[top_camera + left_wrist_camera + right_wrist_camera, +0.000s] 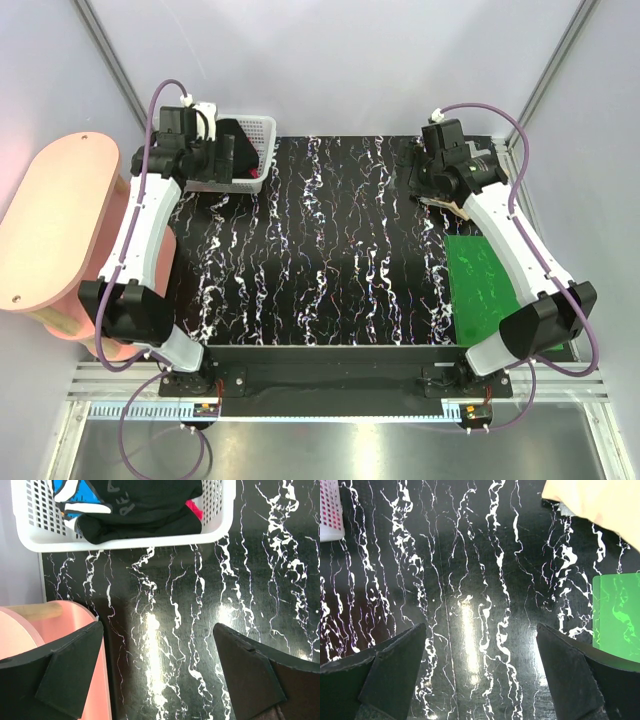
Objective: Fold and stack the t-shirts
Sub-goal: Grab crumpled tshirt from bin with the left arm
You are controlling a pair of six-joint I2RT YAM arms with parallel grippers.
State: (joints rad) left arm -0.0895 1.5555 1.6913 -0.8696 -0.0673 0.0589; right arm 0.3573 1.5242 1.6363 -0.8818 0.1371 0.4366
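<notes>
Starting at the far left, a pink oval stool (50, 235) is seen beside the bench (330, 260), whose top is black with white marbling. At the bench's far-left corner a white mesh basket (125, 542) is placed. A black t-shirt (150, 505) with a blue-and-white print is bundled inside it, and a sliver of a pink-red t-shirt (195, 509) is seen at its right. The left end effector (157, 672) is held close to the basket, released, with only bare bench between its wide-spread fingers. Further right, the right end effector (480, 672) is likewise released and empty above the marbled surface. A tan t-shirt (600, 505) is laid just beyond it, and a flat green board (617, 617) is set at the bench's right edge.
</notes>
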